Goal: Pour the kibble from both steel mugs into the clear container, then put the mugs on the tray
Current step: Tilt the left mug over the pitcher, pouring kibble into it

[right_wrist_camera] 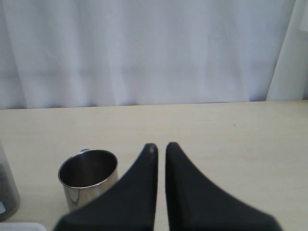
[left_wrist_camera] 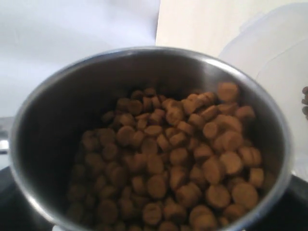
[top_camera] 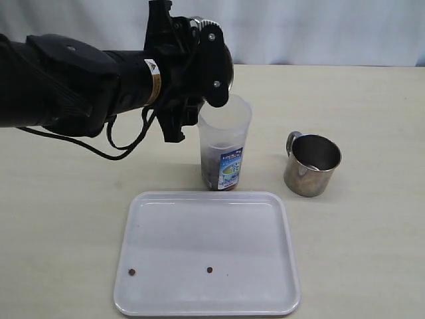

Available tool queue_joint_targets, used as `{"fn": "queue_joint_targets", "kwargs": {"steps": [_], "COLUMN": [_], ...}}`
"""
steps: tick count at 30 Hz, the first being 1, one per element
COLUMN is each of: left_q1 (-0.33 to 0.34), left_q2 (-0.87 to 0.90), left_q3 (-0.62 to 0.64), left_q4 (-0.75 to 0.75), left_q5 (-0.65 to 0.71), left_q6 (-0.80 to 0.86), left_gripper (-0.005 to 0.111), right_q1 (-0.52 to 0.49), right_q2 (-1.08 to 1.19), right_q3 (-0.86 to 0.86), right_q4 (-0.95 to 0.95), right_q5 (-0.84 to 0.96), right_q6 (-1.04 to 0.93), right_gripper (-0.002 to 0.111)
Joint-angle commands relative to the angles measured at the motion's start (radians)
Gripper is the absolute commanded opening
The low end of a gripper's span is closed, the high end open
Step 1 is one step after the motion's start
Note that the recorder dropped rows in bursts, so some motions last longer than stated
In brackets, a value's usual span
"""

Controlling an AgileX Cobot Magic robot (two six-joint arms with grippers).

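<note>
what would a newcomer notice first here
The big black left arm hangs over the clear container, its wrist view filled by a steel mug loaded with kibble. Two stray pellets lie on the white tray; an empty mug stands right of the container.

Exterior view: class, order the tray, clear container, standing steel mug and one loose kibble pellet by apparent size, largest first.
1. Tray
2. Clear container, taller than the mug, similar width
3. Steel mug
4. Kibble pellet on the tray
</note>
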Motion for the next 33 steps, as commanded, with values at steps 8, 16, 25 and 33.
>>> {"fn": "queue_joint_targets", "kwargs": {"steps": [8, 16, 25, 33], "left_q1": [-0.002, -0.002, -0.002, -0.002], "left_q2": [0.0, 0.031, 0.031, 0.031], "left_q3": [-0.013, -0.02, -0.02, -0.024], "left_q4": [0.078, 0.078, 0.078, 0.078], "left_q5": [0.023, 0.06, 0.06, 0.058], "left_q6": [-0.01, 0.056, 0.132, 0.164], "left_gripper": [0.0, 0.0, 0.0, 0.0], "right_q1": [0.003, 0.003, 0.003, 0.003], "right_q2": [-0.004, -0.004, -0.004, -0.004], "right_q3": [0.004, 0.004, 0.004, 0.004], "right_q4": [-0.007, -0.007, -0.007, -0.007], "right_q5": [0.002, 0.002, 0.002, 0.002], "right_q6": [-0.003, -0.003, -0.003, -0.003], "right_gripper": [0.005, 0.005, 0.005, 0.005]}}
